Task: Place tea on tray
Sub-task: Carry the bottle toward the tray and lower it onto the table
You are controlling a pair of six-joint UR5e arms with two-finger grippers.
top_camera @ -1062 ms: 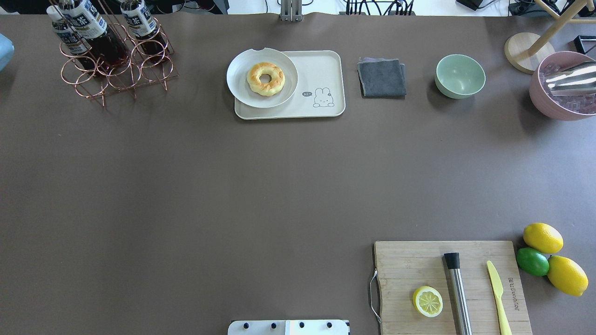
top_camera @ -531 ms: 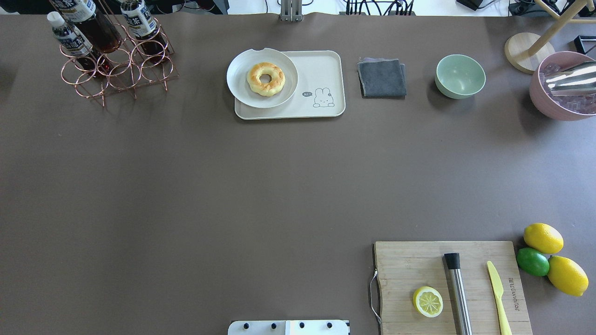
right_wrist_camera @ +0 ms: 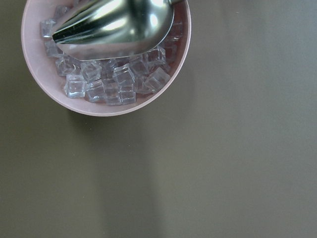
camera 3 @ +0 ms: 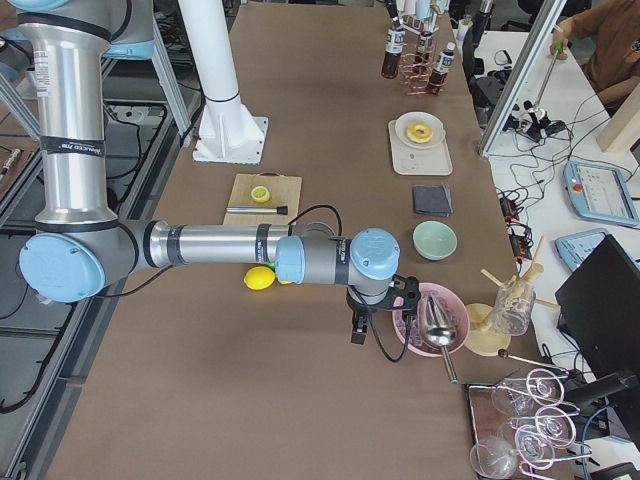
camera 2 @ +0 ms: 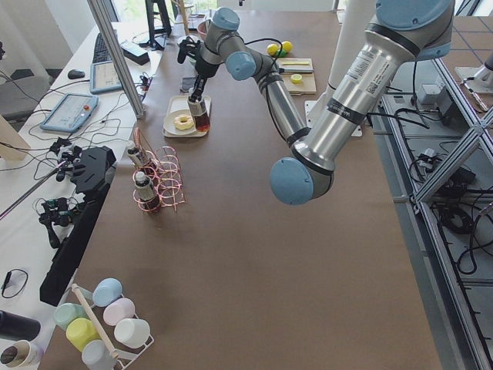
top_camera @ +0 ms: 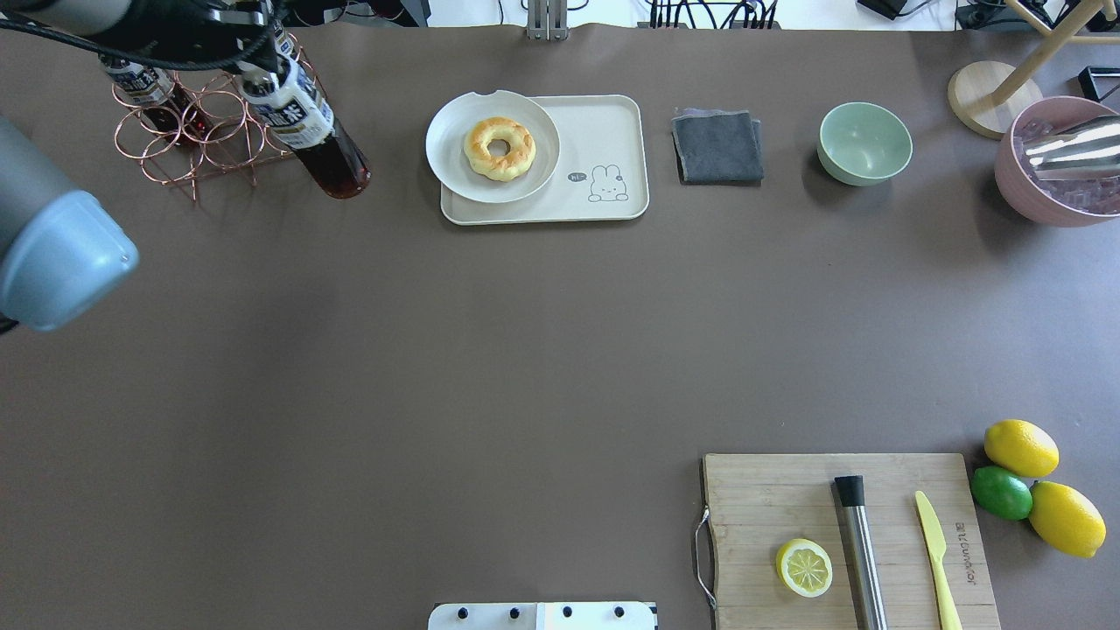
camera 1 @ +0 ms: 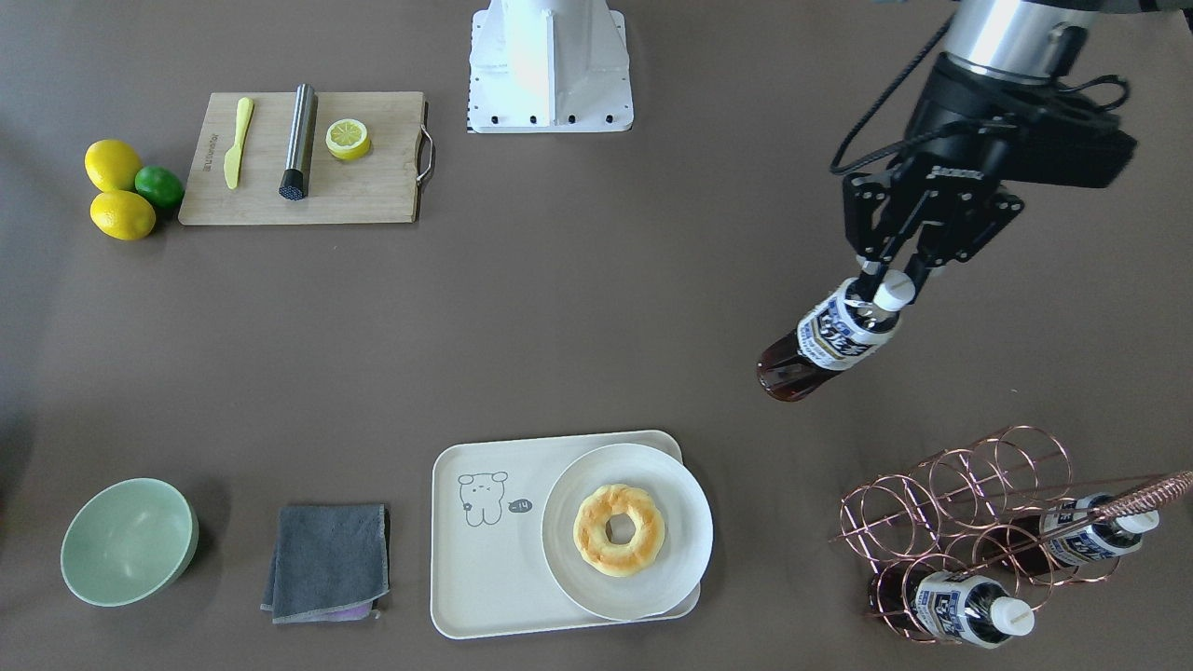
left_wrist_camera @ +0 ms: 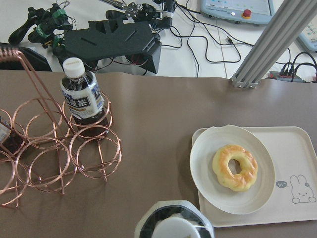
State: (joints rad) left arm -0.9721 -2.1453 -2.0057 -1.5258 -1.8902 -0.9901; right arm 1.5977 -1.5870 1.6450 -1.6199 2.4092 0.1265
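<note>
Tea [camera 1: 842, 339] upright, cap up, neck pinched in left hand [camera 1: 890, 280]; right hand [camera 3: 357, 332]: spread wide.

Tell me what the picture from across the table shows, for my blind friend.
The left gripper holds a tea bottle by its neck above the brown table. Lower in the picture sit a cream tray carrying a donut on a plate, and a wire rack with two more bottles.

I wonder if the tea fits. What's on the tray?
A plate with a doughnut covers one end of the tray, hiding the part beneath. The end with the rabbit drawing is bare.
</note>
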